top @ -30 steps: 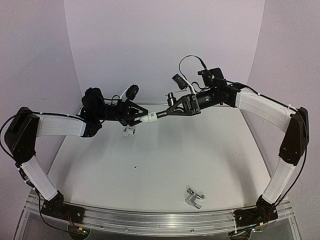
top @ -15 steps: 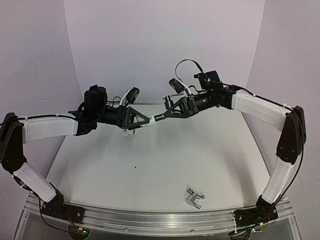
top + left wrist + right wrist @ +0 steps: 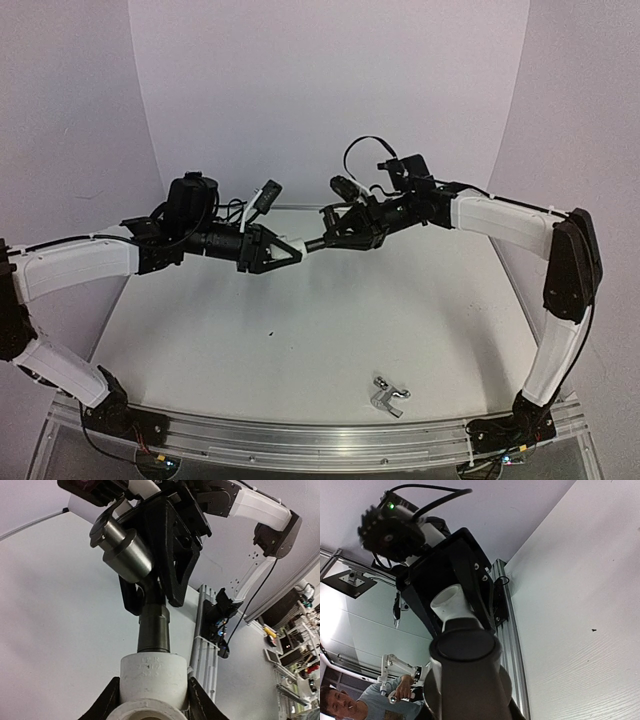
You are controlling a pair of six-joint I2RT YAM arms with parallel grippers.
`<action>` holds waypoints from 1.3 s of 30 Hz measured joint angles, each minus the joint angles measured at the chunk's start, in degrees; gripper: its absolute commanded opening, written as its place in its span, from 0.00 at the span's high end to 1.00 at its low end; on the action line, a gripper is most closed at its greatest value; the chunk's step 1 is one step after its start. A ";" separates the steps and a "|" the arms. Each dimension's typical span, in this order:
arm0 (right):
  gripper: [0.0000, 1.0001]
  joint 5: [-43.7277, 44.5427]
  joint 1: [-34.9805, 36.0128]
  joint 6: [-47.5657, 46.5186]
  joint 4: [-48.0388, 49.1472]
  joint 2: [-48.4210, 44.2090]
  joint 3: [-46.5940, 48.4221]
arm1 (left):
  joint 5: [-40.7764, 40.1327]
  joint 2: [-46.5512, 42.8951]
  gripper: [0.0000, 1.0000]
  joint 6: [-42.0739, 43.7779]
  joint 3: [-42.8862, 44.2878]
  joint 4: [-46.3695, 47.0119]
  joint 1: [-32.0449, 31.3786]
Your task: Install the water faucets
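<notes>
My left gripper (image 3: 296, 249) is shut on a small white pipe fitting (image 3: 154, 676), its fingers (image 3: 109, 703) pressed against both sides. The dark grey water faucet (image 3: 153, 628) has its stem in the top of that fitting, and its round head (image 3: 122, 550) juts out to the left. My right gripper (image 3: 328, 238) is shut on the dark faucet (image 3: 466, 672), tip to tip with the left one, above the back of the table. In the right wrist view the white fitting (image 3: 450, 603) shows just beyond the faucet. The chrome faucet (image 3: 388, 395) lies loose near the front edge.
The white table (image 3: 420, 320) ends at a metal rail (image 3: 300, 440) in front, with the arm bases at its two ends. Pale walls close the back and sides. A small dark speck (image 3: 271, 334) lies on the table.
Both grippers have stayed joined at the fitting and faucet while shifting slightly down. The left arm's elbow has swung out left. A white fitting that lay under the left gripper is now hidden.
</notes>
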 measured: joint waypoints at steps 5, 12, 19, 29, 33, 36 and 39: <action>1.00 -1.68 0.87 4.80 2.47 0.57 -0.80 | -10.84 -4.85 0.75 10.98 -2.53 -2.33 -3.83; 1.00 -4.16 1.41 13.14 8.29 0.86 -3.26 | -29.36 -8.80 0.62 25.76 -5.32 -2.87 -11.69; 1.00 -4.04 1.19 15.45 9.69 1.55 -3.31 | -46.13 -8.83 0.40 37.04 -6.01 -3.02 -18.27; 1.00 0.31 0.25 7.74 9.74 1.37 -2.48 | -44.82 -11.53 0.00 28.30 -4.81 -8.04 -19.14; 1.00 1.15 0.14 2.91 9.08 0.35 -2.30 | -36.22 -11.14 0.00 16.79 -0.72 -11.16 -15.29; 1.00 2.76 -0.11 0.02 9.18 -1.08 -2.19 | -23.83 -11.04 0.00 6.15 0.13 -9.51 -7.49; 1.00 3.86 -0.44 -2.39 9.40 -3.21 -2.03 | -13.50 -11.12 0.00 -4.03 -1.58 -5.83 -0.20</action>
